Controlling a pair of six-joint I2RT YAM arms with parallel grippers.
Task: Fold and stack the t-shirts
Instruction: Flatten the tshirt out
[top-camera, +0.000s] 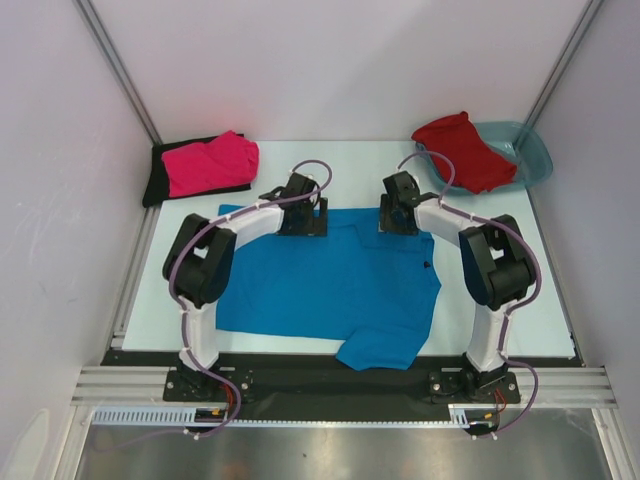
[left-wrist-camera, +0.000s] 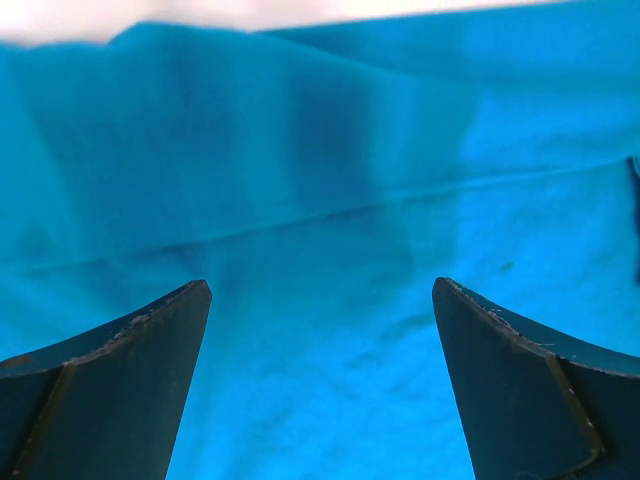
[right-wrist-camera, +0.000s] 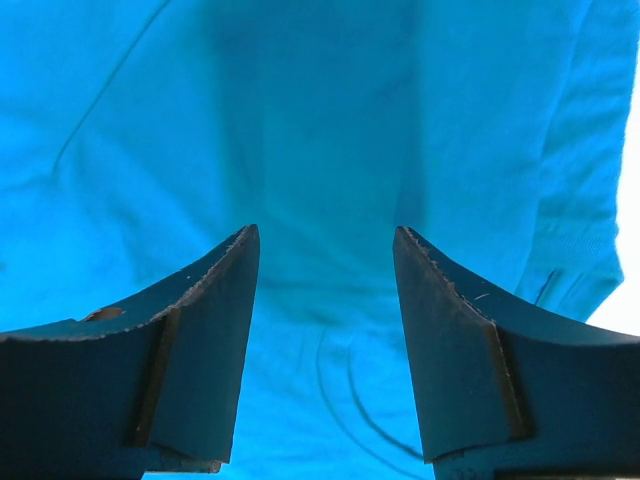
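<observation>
The blue t-shirt (top-camera: 330, 285) lies flat, its soft cloth faintly creased. Over its far edge my left pincer (left-wrist-camera: 320, 288) and right pincer (right-wrist-camera: 325, 232) gape, empty.

Matt, softly creased cloth blue t-shirt (top-camera: 330, 285)

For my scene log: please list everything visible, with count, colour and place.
table: 1, pale, under everything
tub: 1, teal, far right
black shirt: 1, black, far left
pink shirt: 1, pink, on black shirt
red shirt: 1, red, partly in tub
blue shirt: 1, blue, spread at table centre
left end effector: 1, dark, open above blue shirt
right end effector: 1, dark, open above blue shirt
</observation>
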